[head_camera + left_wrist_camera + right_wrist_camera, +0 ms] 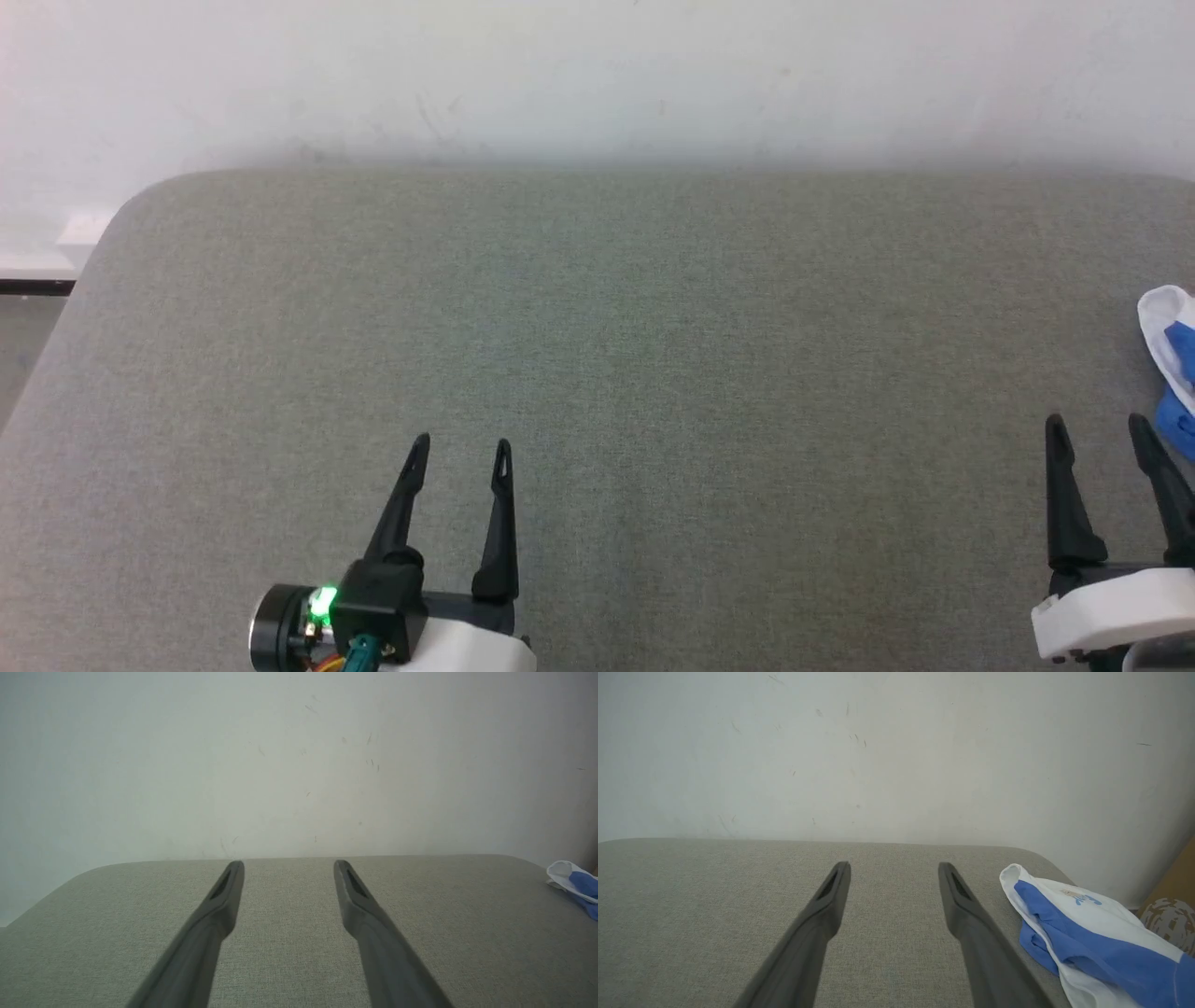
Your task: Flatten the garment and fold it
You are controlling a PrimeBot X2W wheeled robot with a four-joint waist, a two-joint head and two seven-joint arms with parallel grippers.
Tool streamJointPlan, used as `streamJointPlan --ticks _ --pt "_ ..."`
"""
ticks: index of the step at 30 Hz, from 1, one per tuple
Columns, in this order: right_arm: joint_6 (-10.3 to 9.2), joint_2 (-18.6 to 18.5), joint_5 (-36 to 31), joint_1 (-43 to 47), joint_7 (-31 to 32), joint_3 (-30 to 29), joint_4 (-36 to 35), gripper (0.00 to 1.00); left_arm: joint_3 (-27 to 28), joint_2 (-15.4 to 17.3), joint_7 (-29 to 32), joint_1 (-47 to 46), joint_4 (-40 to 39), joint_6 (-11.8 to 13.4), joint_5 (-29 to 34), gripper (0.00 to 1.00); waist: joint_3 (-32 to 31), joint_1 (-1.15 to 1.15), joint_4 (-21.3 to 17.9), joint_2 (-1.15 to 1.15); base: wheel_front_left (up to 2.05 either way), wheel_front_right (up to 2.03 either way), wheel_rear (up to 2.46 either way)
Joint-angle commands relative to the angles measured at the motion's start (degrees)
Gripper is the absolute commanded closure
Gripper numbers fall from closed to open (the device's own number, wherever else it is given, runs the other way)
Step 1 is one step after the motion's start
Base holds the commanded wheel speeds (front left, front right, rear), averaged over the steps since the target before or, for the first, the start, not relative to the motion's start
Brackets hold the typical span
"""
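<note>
The garment (pixel 1092 933), a white T-shirt with royal-blue parts, lies bunched at the right end of the grey padded table (pixel 597 355). In the head view just a corner of the garment (pixel 1172 359) shows at the right edge; the garment (pixel 574 884) also peeks in at the far right of the left wrist view. My right gripper (pixel 1097 427) stands open just left of it, not touching it, nothing between its fingers. Open and empty too, my left gripper (pixel 461 448) hovers over bare table at the lower left. Both appear as spread dark fingers in the wrist views: left gripper (pixel 288 864), right gripper (pixel 894 865).
A pale wall (pixel 597 75) runs along the table's far edge. The table's left corner (pixel 131 201) is rounded, with floor beyond. A brown cardboard box (pixel 1171 905) stands past the table's right end, behind the shirt.
</note>
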Motion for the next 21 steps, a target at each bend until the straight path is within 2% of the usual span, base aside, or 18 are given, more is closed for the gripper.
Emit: streamJointPlan --ticks 1,9,16,17,21 --pt "-0.11 0.29 -0.70 0.74 -0.74 0.06 0.52 0.00 -0.19 0.02 -0.51 1.04 0.49 -0.27 -0.04 0.00 -0.15 0.00 -0.23 0.00 0.00 0.00 0.00" --pt "-0.11 0.43 0.26 1.85 -1.90 0.37 2.62 0.00 0.02 -1.20 -0.70 2.78 1.83 -0.07 -0.76 0.00 -0.31 0.00 -0.38 0.00 0.00 0.00 0.00" --pt "-0.11 0.44 0.80 1.63 -2.39 0.88 3.42 0.00 0.98 -1.03 -0.75 3.31 2.05 0.05 -0.13 0.00 -0.06 0.00 -0.35 0.00 0.00 0.00 0.00" --pt "0.00 0.19 0.64 1.38 -2.05 0.85 3.36 1.00 0.78 -1.26 -0.46 2.83 1.95 0.03 -0.36 1.00 -0.06 0.00 -0.36 -0.01 0.00 0.00 0.00" --pt "0.01 0.14 0.60 1.33 -2.02 0.91 3.39 1.00 0.82 -1.38 -0.33 2.80 1.97 -0.09 -0.28 1.00 -0.08 0.00 -0.37 -0.01 0.00 0.00 0.00"
